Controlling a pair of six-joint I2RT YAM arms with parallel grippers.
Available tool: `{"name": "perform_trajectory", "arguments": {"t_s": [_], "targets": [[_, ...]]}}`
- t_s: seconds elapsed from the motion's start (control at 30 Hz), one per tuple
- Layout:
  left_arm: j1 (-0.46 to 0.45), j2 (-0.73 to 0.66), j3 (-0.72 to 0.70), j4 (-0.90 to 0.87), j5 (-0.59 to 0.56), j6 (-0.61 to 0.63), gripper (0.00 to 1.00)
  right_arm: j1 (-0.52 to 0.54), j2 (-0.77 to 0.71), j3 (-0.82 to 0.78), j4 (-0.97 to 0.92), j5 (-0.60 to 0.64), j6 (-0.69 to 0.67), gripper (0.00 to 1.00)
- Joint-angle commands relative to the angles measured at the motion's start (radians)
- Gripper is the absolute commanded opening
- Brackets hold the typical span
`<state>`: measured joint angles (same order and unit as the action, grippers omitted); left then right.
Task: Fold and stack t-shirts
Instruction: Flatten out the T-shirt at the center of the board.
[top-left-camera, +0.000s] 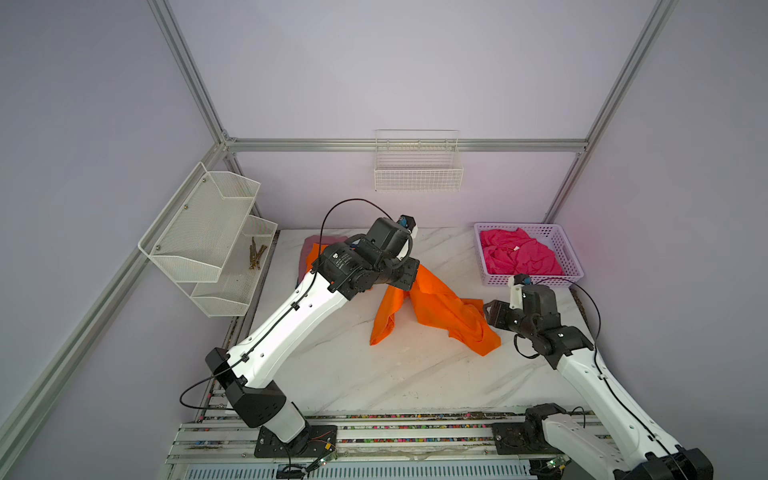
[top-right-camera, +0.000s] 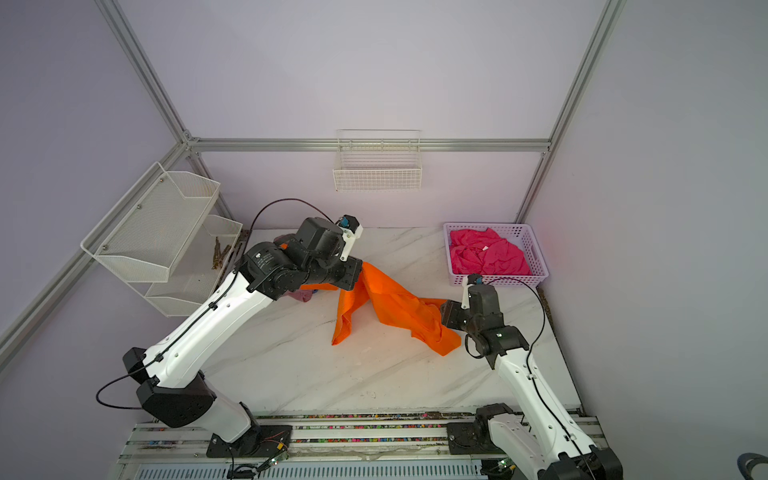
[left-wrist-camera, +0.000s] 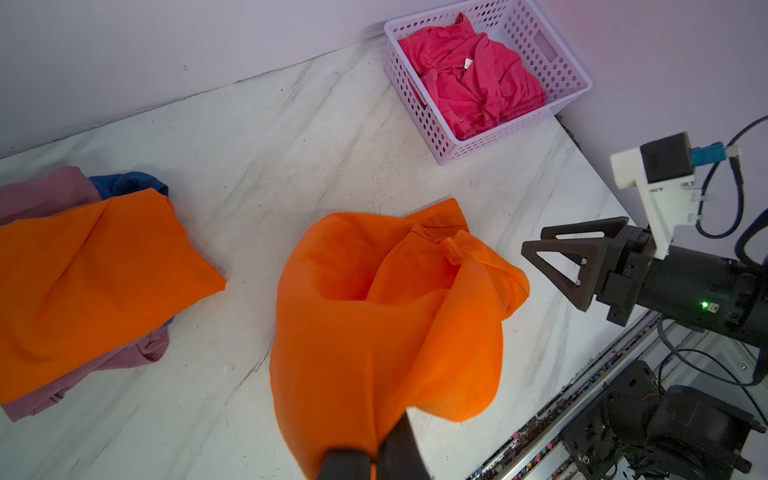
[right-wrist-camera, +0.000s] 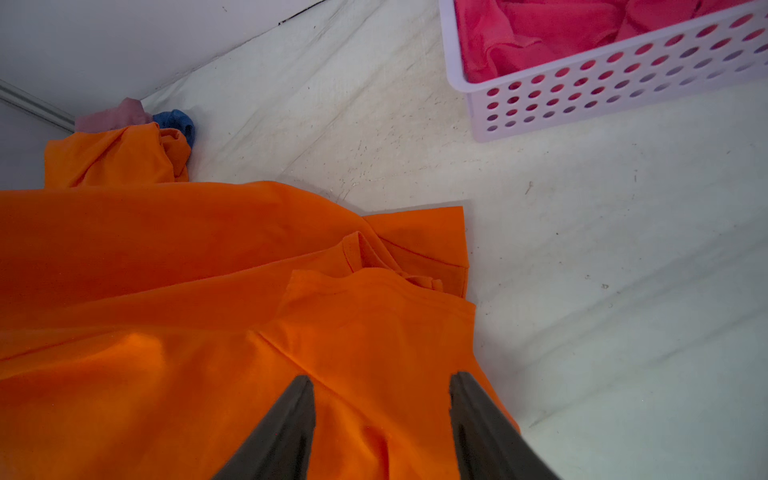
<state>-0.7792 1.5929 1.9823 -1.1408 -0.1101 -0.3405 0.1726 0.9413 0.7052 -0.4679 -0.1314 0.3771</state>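
Note:
A loose bright orange t-shirt (top-left-camera: 440, 311) (top-right-camera: 395, 307) hangs as a crumpled drape from my left gripper (left-wrist-camera: 376, 453), which is shut on its upper edge above the table's middle. Its lower end trails on the marble toward my right gripper (right-wrist-camera: 382, 382). That gripper is open, its dark fingers (left-wrist-camera: 561, 257) apart over the shirt's right-hand end. At the back left a folded orange t-shirt (left-wrist-camera: 91, 282) lies on a mauve-pink one (left-wrist-camera: 50, 191) and a blue one (left-wrist-camera: 124, 183). A hot pink t-shirt (top-left-camera: 519, 253) lies bunched in the lilac basket (top-left-camera: 573, 266).
White mesh shelves (top-left-camera: 203, 232) hang on the left wall and a wire basket (top-left-camera: 417, 166) on the back wall. Both arm bases sit on the rail (top-left-camera: 374, 432) along the table's front edge. The left arm spans the table's left half.

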Motion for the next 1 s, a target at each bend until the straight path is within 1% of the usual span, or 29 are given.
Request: {"name": "perform_trajectory", "arguments": {"t_s": [0.0,0.13,0.23,0.37,0.57,0.73,0.87,0.97], "targets": [[0.02,-0.005,0.159,-0.097,-0.019,0.036,0.0,0.012,0.006,-0.01,0.031,-0.01,0.003,0.58],[0.034,0.017,0.397,-0.209,-0.044,0.053,0.0,0.02,0.007,-0.004,0.031,-0.005,0.002,0.57],[0.041,0.02,0.498,-0.24,-0.049,0.058,0.0,0.027,0.011,-0.001,0.032,-0.014,0.002,0.58],[0.043,-0.005,0.482,-0.201,-0.021,0.055,0.0,0.045,0.023,-0.002,0.04,-0.028,0.0,0.57],[0.044,-0.059,0.365,-0.078,0.037,0.065,0.0,0.091,0.041,-0.003,0.057,-0.035,0.002,0.57],[0.043,-0.048,0.363,-0.081,0.059,0.073,0.0,0.146,0.119,0.005,0.096,-0.051,0.011,0.57],[0.043,-0.059,0.353,-0.083,0.051,0.072,0.0,0.205,0.196,0.023,0.117,-0.051,0.008,0.57],[0.044,-0.072,0.347,-0.082,0.032,0.072,0.0,0.228,0.225,0.03,0.152,-0.071,0.015,0.57]]}}
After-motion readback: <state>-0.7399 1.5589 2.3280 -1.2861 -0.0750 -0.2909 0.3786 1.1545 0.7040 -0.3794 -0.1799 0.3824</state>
